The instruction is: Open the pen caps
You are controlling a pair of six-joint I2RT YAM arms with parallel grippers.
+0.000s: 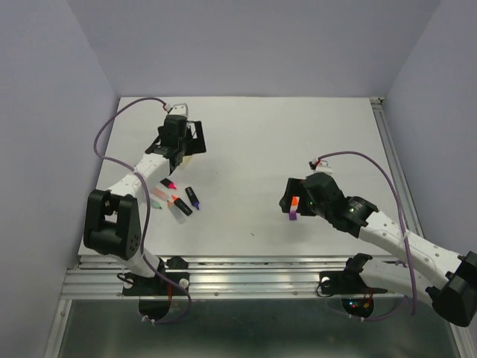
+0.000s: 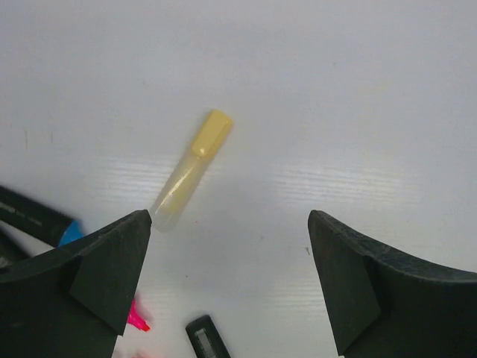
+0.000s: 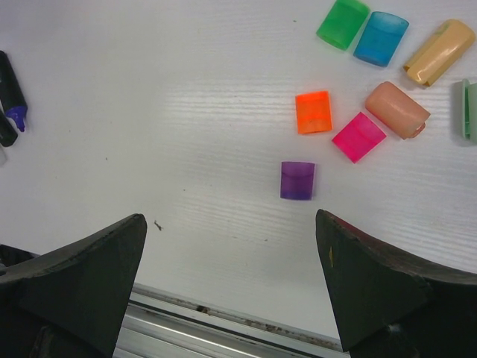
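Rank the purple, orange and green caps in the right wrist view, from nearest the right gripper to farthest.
1. Purple cap: just ahead of the open right gripper, on the bare table.
2. Orange cap: beyond the purple one, beside a pink cap.
3. Green cap: at the view's top edge, farthest.

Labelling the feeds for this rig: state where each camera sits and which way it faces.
Top external: above and behind the bases, looking down on the table; left arm and right arm show.
Left wrist: on the left arm, looking down at a capped yellow pen past the open left gripper.
Right wrist: on the right arm, looking down at the purple cap past the open right gripper.
Shared: top external also shows the purple cap.
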